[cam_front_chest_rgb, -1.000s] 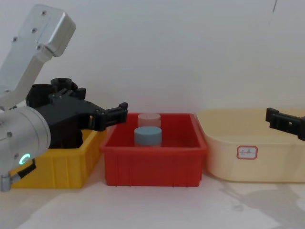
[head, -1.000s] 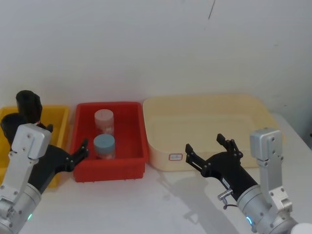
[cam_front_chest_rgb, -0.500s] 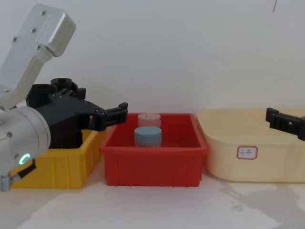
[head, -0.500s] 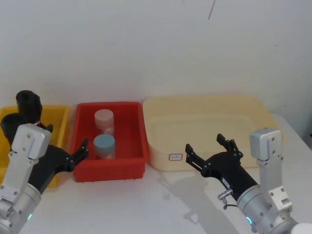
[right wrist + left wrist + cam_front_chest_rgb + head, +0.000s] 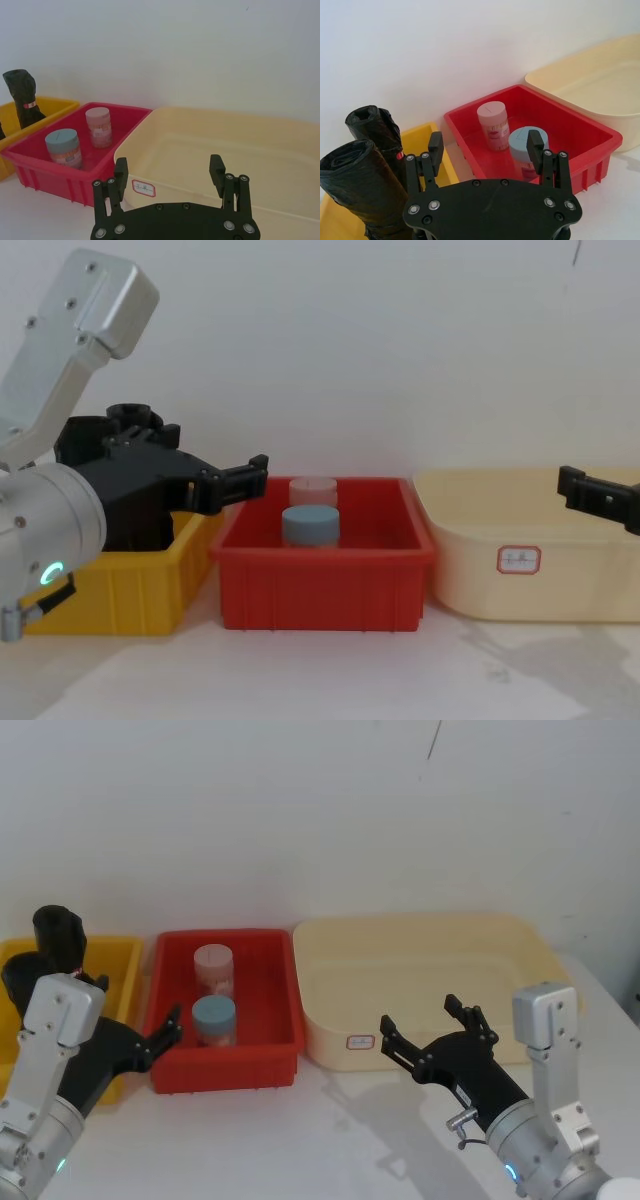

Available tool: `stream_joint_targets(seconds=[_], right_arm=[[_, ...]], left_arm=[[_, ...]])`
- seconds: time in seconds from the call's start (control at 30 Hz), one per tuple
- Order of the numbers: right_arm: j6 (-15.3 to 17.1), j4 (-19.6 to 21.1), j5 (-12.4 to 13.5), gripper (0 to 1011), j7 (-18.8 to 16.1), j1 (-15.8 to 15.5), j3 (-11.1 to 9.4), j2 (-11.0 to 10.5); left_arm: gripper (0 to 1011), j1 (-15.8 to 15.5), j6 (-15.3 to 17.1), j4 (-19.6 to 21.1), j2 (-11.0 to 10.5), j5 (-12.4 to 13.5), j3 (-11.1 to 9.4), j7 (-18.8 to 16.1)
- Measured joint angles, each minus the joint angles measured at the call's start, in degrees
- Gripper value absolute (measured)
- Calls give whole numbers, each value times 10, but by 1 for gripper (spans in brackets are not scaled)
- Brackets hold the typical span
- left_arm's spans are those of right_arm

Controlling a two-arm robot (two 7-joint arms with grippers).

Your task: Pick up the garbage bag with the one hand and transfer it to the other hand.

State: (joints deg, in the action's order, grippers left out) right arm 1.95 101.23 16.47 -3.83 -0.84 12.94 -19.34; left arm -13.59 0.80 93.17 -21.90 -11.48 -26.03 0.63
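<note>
Facing the yellow bin (image 5: 420, 136), my left gripper (image 5: 485, 150) hangs by its near right corner, fingers wide and empty. My right gripper (image 5: 170, 170), likewise spread and empty, sits well right of it. I should centre on the garbage bag (image 5: 355, 195) standing inside, clear of the red-marked roll (image 5: 370, 125) behind.

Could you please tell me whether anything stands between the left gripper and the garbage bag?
Nothing visible does. The left gripper is open, and the garbage bag stands in the yellow bin right beside one of its fingers. The red-marked roll stands close behind the bag, not between the two.
</note>
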Motion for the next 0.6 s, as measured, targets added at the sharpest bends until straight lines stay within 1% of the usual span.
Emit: stream_joint_targets(seconds=[0.3, 0.37, 0.47, 0.57, 0.6], right_arm=[[0, 0, 0, 1001, 0, 0, 0, 0], [0, 0, 0, 1001, 0, 0, 0, 0], [0, 0, 0, 1001, 0, 0, 0, 0], [0, 0, 0, 1001, 0, 0, 0, 0], [0, 0, 0, 1001, 0, 0, 0, 0]], left_arm=[[1001, 0, 0, 1, 0, 0, 0, 0], [1001, 2, 5, 4, -1, 0, 2, 0], [1001, 9, 17, 15, -5, -3, 8, -2], [1001, 20, 35, 31, -10, -10, 18, -7], [1001, 26, 45, 41, -13, -14, 25, -9]])
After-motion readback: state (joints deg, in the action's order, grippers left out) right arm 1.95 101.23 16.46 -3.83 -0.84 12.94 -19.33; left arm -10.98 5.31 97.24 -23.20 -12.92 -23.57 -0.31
